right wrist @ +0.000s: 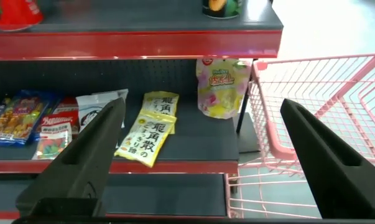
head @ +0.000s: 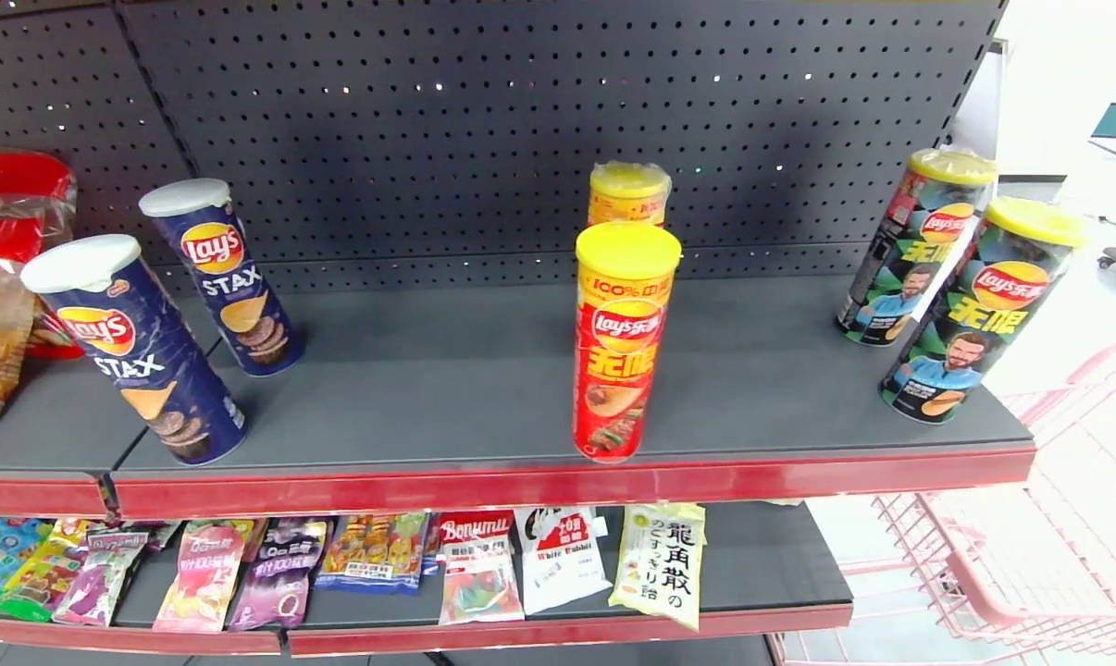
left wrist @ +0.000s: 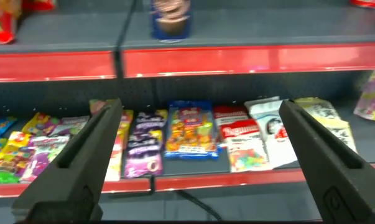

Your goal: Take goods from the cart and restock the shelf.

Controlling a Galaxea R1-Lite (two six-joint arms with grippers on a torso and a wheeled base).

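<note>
Shelf carried two blue cans at left, one red can at mid front edge and two green cans at right; pink cart stood beside its right end; packets lay on the lower board; left gripper and right gripper faced that board, fingers spread wide, holding nothing.

Your left gripper has its jaws spread wide apart with nothing between them, and its two dark fingers reach forward on either side. Your right gripper is posed alike: jaws wide apart, holding nothing, both fingers pointing ahead and roughly level.
</note>
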